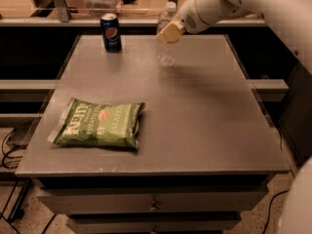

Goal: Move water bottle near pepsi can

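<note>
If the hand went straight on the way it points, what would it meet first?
Holding the water bottle, the hand points image-left; the pepsi can is likely first, though depth is unclear.

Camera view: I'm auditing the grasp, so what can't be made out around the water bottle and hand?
Hand, over the table's far side, gripping the water bottle: its far half hidden behind the bottle.
Bottle base: resting or lifted, unclear; clear plastic blends into the table.
Arm: cut off at right edge.
</note>
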You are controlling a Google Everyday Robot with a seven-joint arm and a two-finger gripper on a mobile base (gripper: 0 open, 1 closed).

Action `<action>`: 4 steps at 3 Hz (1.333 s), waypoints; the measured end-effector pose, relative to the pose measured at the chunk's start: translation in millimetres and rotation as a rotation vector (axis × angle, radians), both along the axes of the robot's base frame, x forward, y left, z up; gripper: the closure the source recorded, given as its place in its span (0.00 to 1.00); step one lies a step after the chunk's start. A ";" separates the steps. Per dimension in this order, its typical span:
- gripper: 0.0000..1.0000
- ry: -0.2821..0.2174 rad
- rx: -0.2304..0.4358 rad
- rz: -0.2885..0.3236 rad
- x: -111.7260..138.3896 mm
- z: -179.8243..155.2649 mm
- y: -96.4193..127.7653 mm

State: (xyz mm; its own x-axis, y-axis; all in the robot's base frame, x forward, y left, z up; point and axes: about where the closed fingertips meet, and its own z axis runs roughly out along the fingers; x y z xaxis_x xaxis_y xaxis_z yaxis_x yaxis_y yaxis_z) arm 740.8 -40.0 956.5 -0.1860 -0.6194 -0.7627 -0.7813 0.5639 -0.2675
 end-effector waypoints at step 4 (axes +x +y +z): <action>1.00 -0.013 0.010 0.035 64.6 -4.2 69.8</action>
